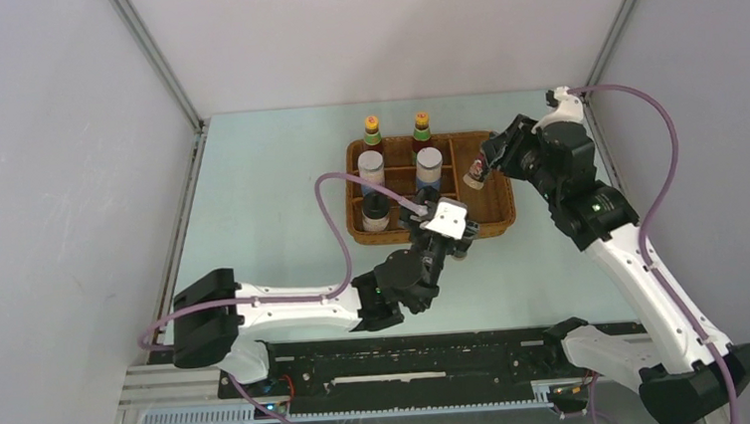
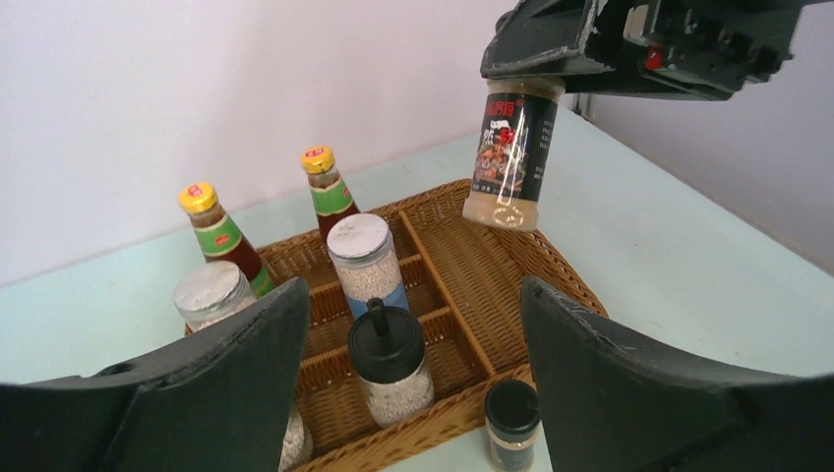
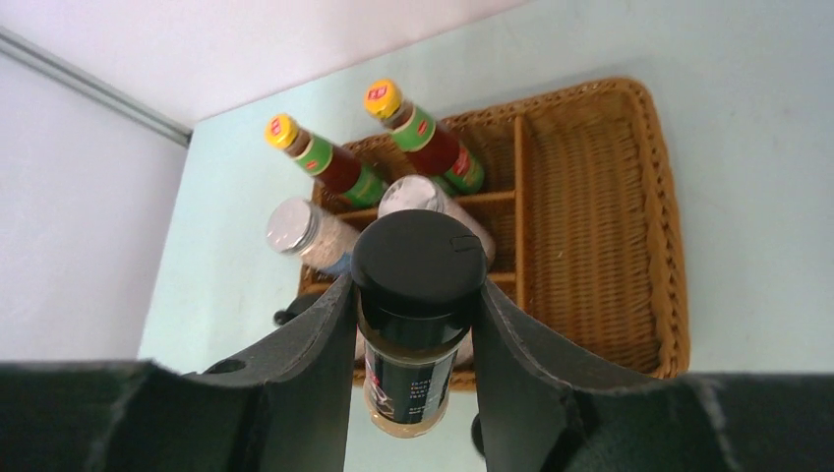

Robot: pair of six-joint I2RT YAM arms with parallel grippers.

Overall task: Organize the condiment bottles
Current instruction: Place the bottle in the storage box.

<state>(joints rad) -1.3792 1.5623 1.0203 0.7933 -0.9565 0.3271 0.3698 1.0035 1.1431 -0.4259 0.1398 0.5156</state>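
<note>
Tray (image 3: 600,216) layout, top view: two yellow-capped sauce bottles (image 1: 372,132) in the 12 o'clock cells, two silver-topped shakers (image 1: 371,167) in the middle row, and a black-capped white bottle (image 2: 390,364) at 7 o'clock. The right gripper (image 3: 418,305) pinches a dark-labelled bottle (image 2: 509,157) by its black cap, in the air over the long 3 o'clock compartment. The left gripper (image 2: 413,305) is spread and holds nothing at the 6 o'clock rim. A tiny dark bottle (image 2: 511,423) stands on the table just outside that rim.
</note>
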